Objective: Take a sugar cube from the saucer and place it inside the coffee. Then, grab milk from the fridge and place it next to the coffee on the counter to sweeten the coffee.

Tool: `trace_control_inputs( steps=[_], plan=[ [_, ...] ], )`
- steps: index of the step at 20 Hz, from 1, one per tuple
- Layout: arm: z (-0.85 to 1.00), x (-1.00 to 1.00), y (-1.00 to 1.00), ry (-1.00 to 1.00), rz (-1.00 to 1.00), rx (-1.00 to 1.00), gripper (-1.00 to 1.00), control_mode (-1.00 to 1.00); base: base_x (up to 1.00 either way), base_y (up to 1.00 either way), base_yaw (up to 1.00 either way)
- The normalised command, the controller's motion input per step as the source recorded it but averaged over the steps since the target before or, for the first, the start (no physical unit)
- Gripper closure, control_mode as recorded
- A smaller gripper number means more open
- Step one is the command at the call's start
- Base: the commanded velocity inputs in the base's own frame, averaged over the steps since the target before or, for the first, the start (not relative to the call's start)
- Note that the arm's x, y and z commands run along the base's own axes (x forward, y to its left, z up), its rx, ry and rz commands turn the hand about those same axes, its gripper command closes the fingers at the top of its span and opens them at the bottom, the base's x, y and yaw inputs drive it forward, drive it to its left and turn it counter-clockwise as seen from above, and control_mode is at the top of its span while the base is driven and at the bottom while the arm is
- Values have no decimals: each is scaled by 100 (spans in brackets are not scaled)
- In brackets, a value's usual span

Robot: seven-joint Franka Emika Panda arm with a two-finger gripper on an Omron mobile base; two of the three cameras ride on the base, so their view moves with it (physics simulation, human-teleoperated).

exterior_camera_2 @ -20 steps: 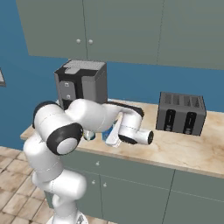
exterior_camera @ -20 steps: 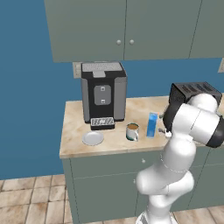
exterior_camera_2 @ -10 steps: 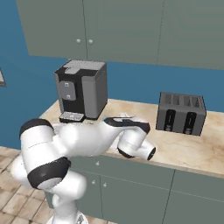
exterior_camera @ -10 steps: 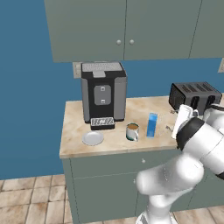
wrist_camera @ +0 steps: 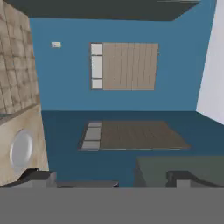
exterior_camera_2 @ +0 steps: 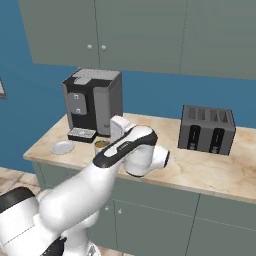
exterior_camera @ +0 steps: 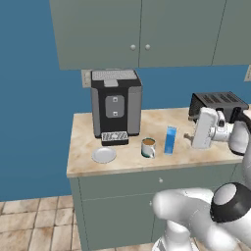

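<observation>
I see the milk [exterior_camera: 170, 140] standing upright on the surface [exterior_camera: 88, 149] just beside the coffee [exterior_camera: 148, 147], the saucer [exterior_camera: 104, 155] further left, so I judge it placed, while my gripper [exterior_camera: 188, 136] looks empty, fingers apart

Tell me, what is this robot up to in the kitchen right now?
It looks nearly finished sweetening a coffee. The mug of coffee stands on the counter with the blue milk carton upright just beside it, and the saucer sits in front of the coffee machine. The gripper hangs off to the side of the carton, towards the toaster, holding nothing. Whether the gripper is open is hard to tell.
</observation>
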Motion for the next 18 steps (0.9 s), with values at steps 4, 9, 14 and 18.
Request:
trace_control_inputs(
  steps=[4,9,14,18],
  plan=[
    [44,-61,87,-86,21,-58,-100,-100,0,0,0],
    [30,-63,98,-91,17,-61,-100,-100,0,0,0],
    [-1,4,0,4,0,0,-100,-100,0,0,0],
    [0,9,-4,0,2,0,-100,-100,0,0,0]
  ],
)
